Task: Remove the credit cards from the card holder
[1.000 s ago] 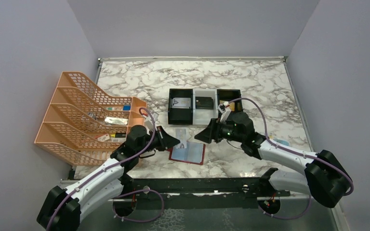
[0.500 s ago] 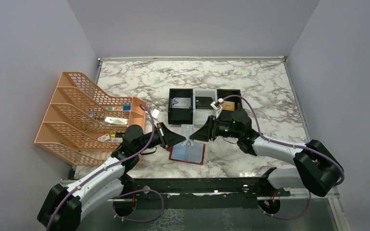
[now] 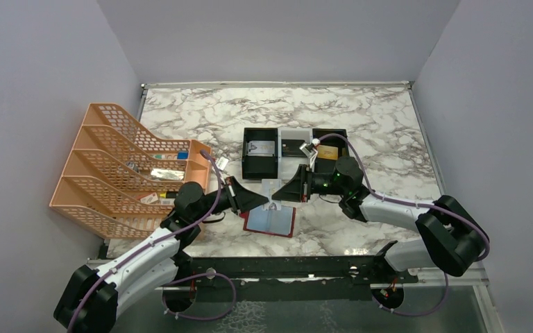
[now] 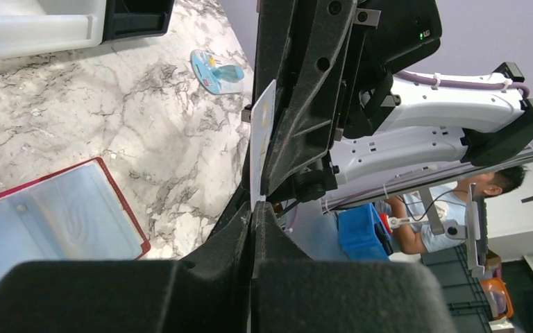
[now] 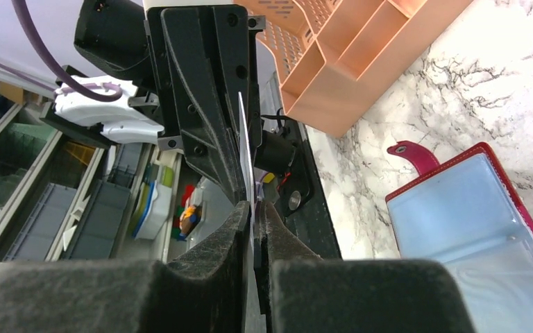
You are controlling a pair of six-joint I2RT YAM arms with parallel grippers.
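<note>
Left hand (image 4: pixel 252 216) clenched on one edge of a white credit card (image 4: pixel 259 146), which stands on edge above the counter (image 3: pixel 361 118). Right hand (image 5: pixel 254 211) clamped on this card from the opposite side. Card holder (image 3: pixel 271 222) lies open on counter just below, pale blue panels up. Three-compartment tray (image 3: pixel 295 133) beyond holds silvery-white card (image 3: pixel 261 148), black card (image 3: pixel 293 147), gold card (image 3: pixel 327 152). Print on held card too oblique to read

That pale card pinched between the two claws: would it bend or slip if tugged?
Probably stiff: the card stands straight, without sagging, between the left gripper and right gripper. Likely light, since it is held by its edges alone. Its smooth, thin face might slip under a weak pinch.
</note>
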